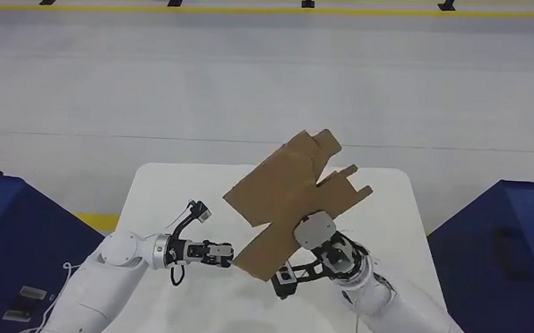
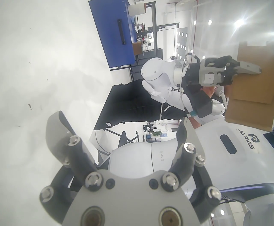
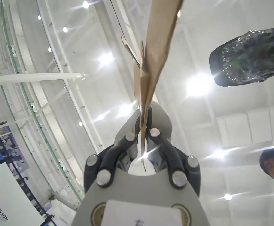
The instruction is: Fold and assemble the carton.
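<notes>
The carton (image 1: 288,199) is a flattened brown cardboard blank with tabbed flaps, held tilted in the air above the white table (image 1: 167,193). My right gripper (image 1: 311,227) is shut on its lower part; the right wrist view shows the cardboard (image 3: 156,53) edge-on, pinched between the fingers of this gripper (image 3: 145,111). My left gripper (image 1: 227,253) is open and holds nothing, just left of the carton's lowest corner and not touching it. Beyond the right-hand finger of that gripper (image 2: 121,119), at the upper right, the left wrist view shows the right gripper (image 2: 246,68) clamped on the carton (image 2: 250,92) farther off.
Blue cabinets stand on either side of the table, one at the left (image 1: 4,236) and one at the right (image 1: 505,257). The table's bare top stretches to the left and behind the carton. A yellow floor line (image 1: 274,10) runs far behind.
</notes>
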Tool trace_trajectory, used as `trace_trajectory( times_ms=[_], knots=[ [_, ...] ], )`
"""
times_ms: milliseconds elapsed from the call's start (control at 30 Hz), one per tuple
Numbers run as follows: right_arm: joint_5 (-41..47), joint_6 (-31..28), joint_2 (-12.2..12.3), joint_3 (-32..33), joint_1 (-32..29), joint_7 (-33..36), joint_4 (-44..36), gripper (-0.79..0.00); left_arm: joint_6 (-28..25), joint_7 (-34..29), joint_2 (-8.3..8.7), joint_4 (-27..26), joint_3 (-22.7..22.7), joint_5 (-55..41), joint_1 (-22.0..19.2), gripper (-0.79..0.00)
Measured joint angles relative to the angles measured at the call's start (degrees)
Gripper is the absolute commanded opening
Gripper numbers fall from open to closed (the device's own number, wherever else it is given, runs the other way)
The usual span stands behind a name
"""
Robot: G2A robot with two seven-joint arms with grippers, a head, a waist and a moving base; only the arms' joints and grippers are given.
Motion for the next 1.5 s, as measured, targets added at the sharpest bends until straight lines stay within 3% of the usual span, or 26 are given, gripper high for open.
trace_trajectory(
  times_ms=[100, 167, 367, 433, 500, 633, 900, 967, 1100, 1233, 1400, 1500],
  knots=[
    [-8.32, -1.11, 0.01, 5.17, 0.49, 2.0, 0.34, -0.785, 0.0, 0.0, 0.0, 0.0, 0.0, 0.0, 0.0, 0.0],
    [-21.51, -6.76, -0.23, 10.63, -0.1, 7.97, -1.74, -0.785, 0.0, 0.0, 0.0, 0.0, 0.0, 0.0, 0.0, 0.0],
    [-70.61, -34.91, -0.09, 18.98, -1.93, 41.9, -4.73, -0.785, 0.0, 0.0, 0.0, 0.0, 0.0, 0.0, 0.0, 0.0],
    [-84.2, -45.25, 0.26, 21.42, -2.85, 49.33, -4.69, -0.785, 0.0, 0.0, 0.0, 0.0, 0.0, 0.0, 0.0, 0.0],
    [-91.37, -52.37, 0.45, 23.91, -3.89, 51.25, -5.39, -0.785, 0.0, 0.0, 0.0, 0.0, 0.0, 0.0, 0.0, 0.0],
    [-96.37, -62.76, 0.7, 28.13, -6.42, 49.6, -7.5, -0.785, 0.0, 0.0, 0.0, 0.0, 0.0, 0.0, 0.0, 0.0],
    [-95.87, -62.66, 0.67, 28.3, -6.42, 49.43, -7.35, -0.785, 0.0, 0.0, 0.0, 0.0, 0.0, 0.0, 0.0, 0.0],
    [-98.44, -65.55, 0.81, 31.02, -5.87, 46.46, -7.14, -0.785, 0.0, 0.0, 0.0, 0.0, 0.0, 0.0, 0.0, 0.0],
    [-110.91, -74.15, 1.86, 42.3, -7.11, 39.15, -11.56, -0.785, 0.0, 0.0, 0.0, 0.0, 0.0, 0.0, 0.0, 0.0],
    [-123.66, -83.36, 2.32, 56.09, -12.64, 31.48, -21.79, -0.785, 0.0, 0.0, 0.0, 0.0, 0.0, 0.0, 0.0, 0.0],
    [-145.24, -92.95, 1.31, 70.89, -20.47, 20.03, -35.26, -0.785, 0.0, 0.0, 0.0, 0.0, 0.0, 0.0, 0.0, 0.0],
    [-157.84, -100.91, 0.24, 75.51, -23.61, 11.94, -34.96, -0.785, 0.0, 0.0, 0.0, 0.0, 0.0, 0.0, 0.0, 0.0]
  ],
)
